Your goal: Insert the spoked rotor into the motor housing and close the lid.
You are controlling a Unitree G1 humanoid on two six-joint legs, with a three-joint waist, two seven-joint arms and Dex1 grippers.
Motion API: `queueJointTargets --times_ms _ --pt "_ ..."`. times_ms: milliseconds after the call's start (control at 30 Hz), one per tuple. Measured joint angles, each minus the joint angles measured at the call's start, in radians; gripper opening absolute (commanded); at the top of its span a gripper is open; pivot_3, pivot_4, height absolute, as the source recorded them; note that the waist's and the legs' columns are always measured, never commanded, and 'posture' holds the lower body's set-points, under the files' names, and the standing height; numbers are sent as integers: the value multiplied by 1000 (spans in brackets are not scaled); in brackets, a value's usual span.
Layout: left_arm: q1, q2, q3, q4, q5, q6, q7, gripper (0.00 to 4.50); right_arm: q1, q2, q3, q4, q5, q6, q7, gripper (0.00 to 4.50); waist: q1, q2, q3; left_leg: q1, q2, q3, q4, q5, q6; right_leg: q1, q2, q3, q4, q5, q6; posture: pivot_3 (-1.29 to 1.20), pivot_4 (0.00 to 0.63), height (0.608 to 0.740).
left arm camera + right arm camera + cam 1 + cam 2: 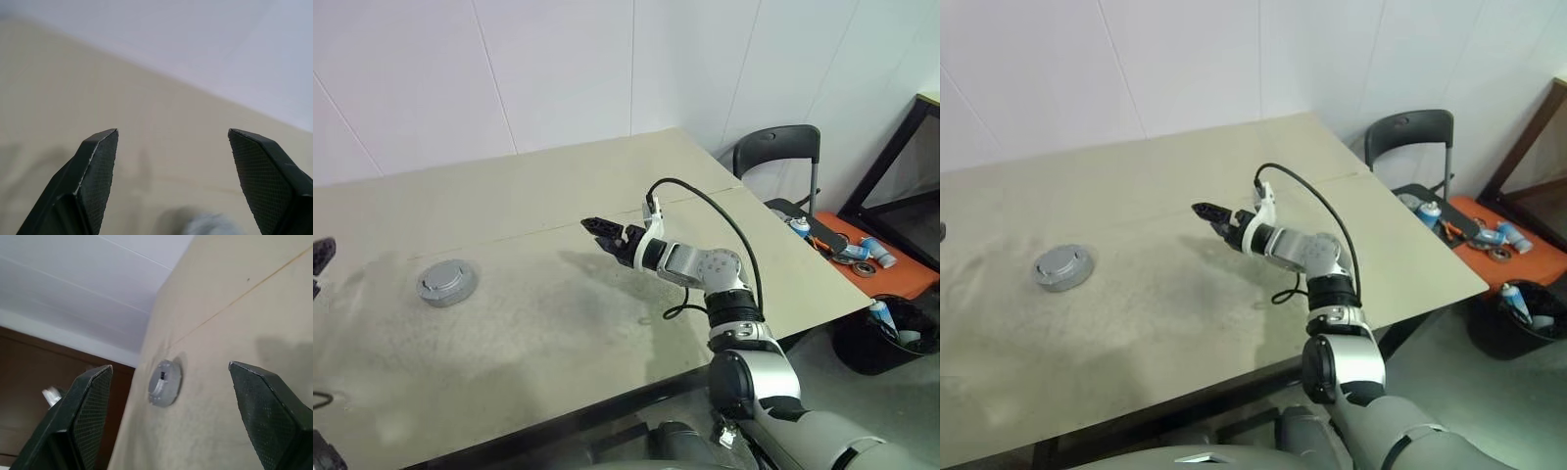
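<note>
A round grey assembly rests on the table's left part. Its ribbed light grey lid (443,278) lies on top of the silver-grey motor housing (453,296). The spoked rotor is hidden. My right gripper (600,231) hovers over the middle of the table, level and aimed left toward the assembly, well apart from it. In the right wrist view the right gripper (170,367) is open and empty, with the lid (165,383) far beyond its fingers. My left gripper (173,139) is open and empty above bare tabletop at the far left.
The beige table (568,323) has its front edge close to me and its right corner near a black chair (778,152). An orange surface (876,279) with small tools and a black bin (886,338) stand to the right. A black cable (720,220) loops over my right forearm.
</note>
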Motion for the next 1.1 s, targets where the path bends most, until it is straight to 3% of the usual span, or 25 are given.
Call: queueJointTargets --times_ms 233,367,500,1100 --pt "162 -78 -315 -555 -21 105 -171 3804 -11 -186 170 -138 -102 -32 206 4002 -10 4 2 1 0 4 -4 -1 2 -2 -3 0 0 -1 0 0 0 740" --pt "166 -144 -448 -674 2 108 -179 3804 5 -242 230 -201 -169 -90 266 4002 -6 3 2 2 1 3 -4 -1 2 -2 -2 0 0 -1 0 0 0 740" --pt "147 -164 -506 -701 13 109 -196 3804 43 -240 241 -244 -185 -104 274 4002 0 3 2 2 1 3 -3 -1 2 -1 -2 0 0 -1 0 0 0 740" --pt "51 -189 -502 -596 14 152 -231 3804 106 -216 271 -329 -227 -132 257 4002 1 3 2 1 0 3 0 -1 2 -1 -2 -1 0 -1 1 0 0 740"
